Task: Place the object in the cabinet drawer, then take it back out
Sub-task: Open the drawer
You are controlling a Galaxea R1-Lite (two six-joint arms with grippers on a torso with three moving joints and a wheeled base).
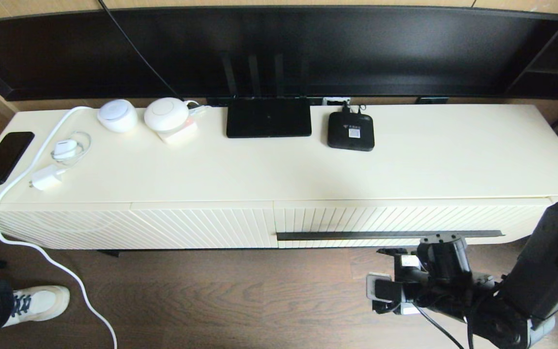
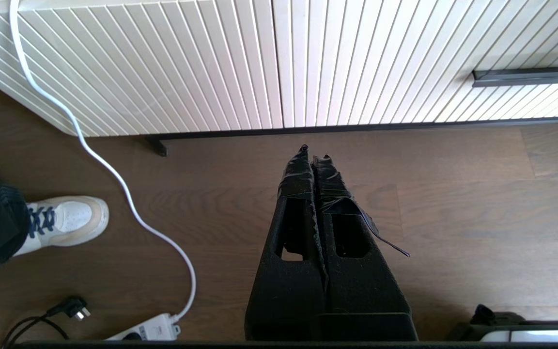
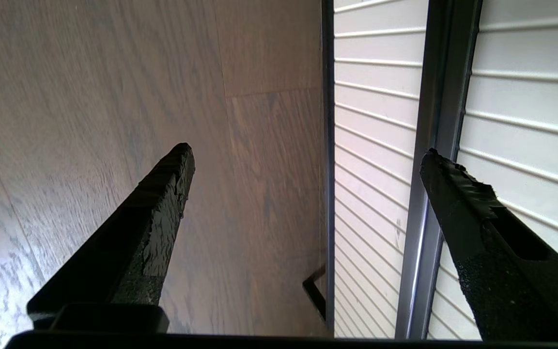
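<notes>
The cabinet drawer is sitting fully pushed in, flush with the plain ribbed front beside it, so nothing of its interior is showing. Its long dark handle bar is running along the lower part of the ribbed face. The black organiser box is not appearing in any view; whether it is lying inside the shut drawer cannot be told.

The right tool is hanging just in front of the drawer near the right part of the handle bar, with its fingers standing wide apart and gripping nothing; in the right wrist view one finger is lying over the wooden floor and the other across the handle bar, though contact cannot be judged. The left tool is resting parked low over the floor, away from the cabinet, with its two taped fingers pressed together and nothing between them.

On the worktop a flat black router is lying toward the back with antennas rising behind it, and a small black rounded device beside it is carrying a white label whose writing is too small to read. Further left two white round gadgets, a white charger and a dark phone are lying.
</notes>
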